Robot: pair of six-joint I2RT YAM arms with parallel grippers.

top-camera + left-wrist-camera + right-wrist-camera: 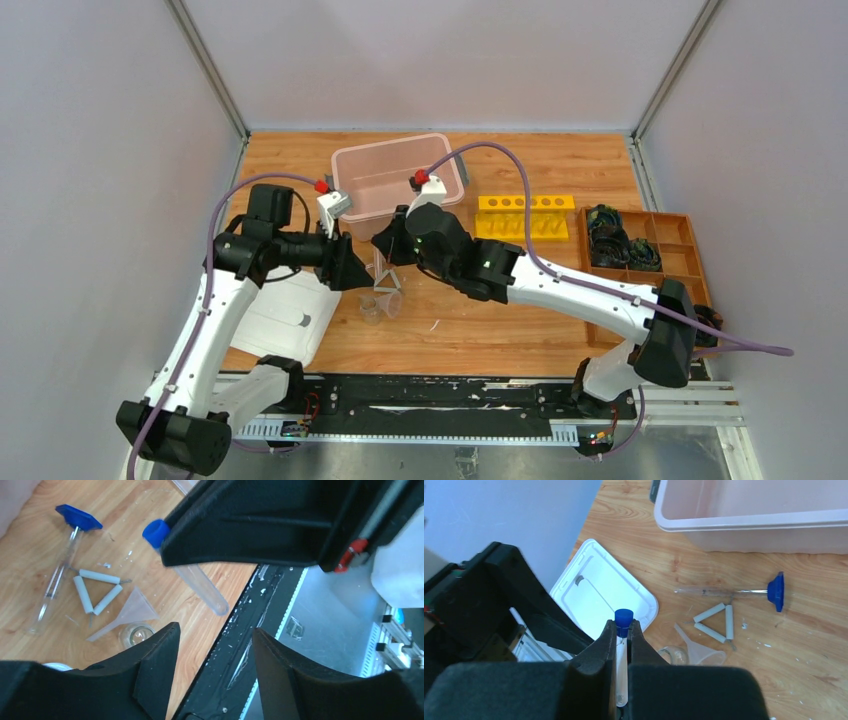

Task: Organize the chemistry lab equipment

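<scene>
Between the fingers of the right gripper (624, 628), a blue-capped tube (622, 660) is being clenched just under its cap, hanging above the bench (804, 645). The left wrist camera is catching what the right one is not: the tube is slanting, with its cap higher and its round end free in the air. The left gripper (215, 631) is facing that tube with its fingers standing apart, grasping nothing.

Lying on the wood below are a thin clear rod (719, 591) with a blue end, a small white triangle (716, 622) just beside it, a clear funnel (699, 650) on its side, and a small clear cup (674, 654) next to the funnel's mouth. A white lid (601, 597) is lying nearer the left arm, and a pink bin (749, 515) is sitting beyond the rod.

Only the overhead view is showing a yellow rack (525, 215) to the right of the bin and, further right, a wooden tray (690, 240) holding black coiled items (615, 240). From that height both arms are meeting over the middle and covering most of the clear rod.
</scene>
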